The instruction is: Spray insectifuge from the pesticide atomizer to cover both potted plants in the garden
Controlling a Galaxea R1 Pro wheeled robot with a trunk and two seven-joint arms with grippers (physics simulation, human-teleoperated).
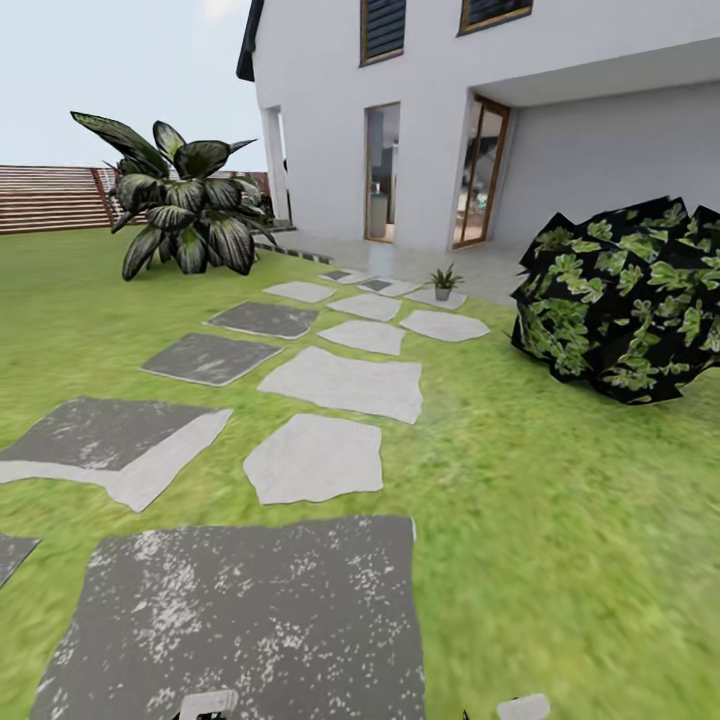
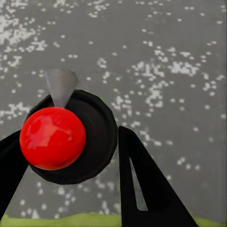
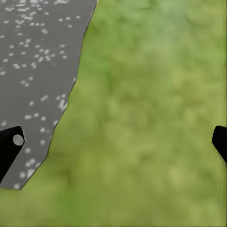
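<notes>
Atomizer (image 2: 64,137) sits between the fingers of my left pincer (image 2: 71,161), seen from above in the left wrist view: a red round part on a dark round body, with a pale nozzle pointing away from the pincer. One dark finger (image 2: 142,184) presses at its side, the other shows at the picture's edge, so I judge the left pincer is closed on the bottle. Below it lies a speckled grey stepping stone (image 1: 250,620).

My right pincer (image 3: 116,142) is spread wide and holds nothing; its two fingertips are far apart over the lawn (image 3: 151,118), just beside the edge of the stone.

One potted plant (image 1: 443,281) stands far ahead of both pincers, on the pale stones near the house (image 1: 560,120), between the big dark-leaved plant (image 1: 185,200) and the green bush (image 1: 625,300). The second pot I cannot find.

The step in hand, I think, is the drive to the plant. I would follow the stone path straight, keep the left grip firm and steady, and stop only when the nozzle can face the leaves from near.
</notes>
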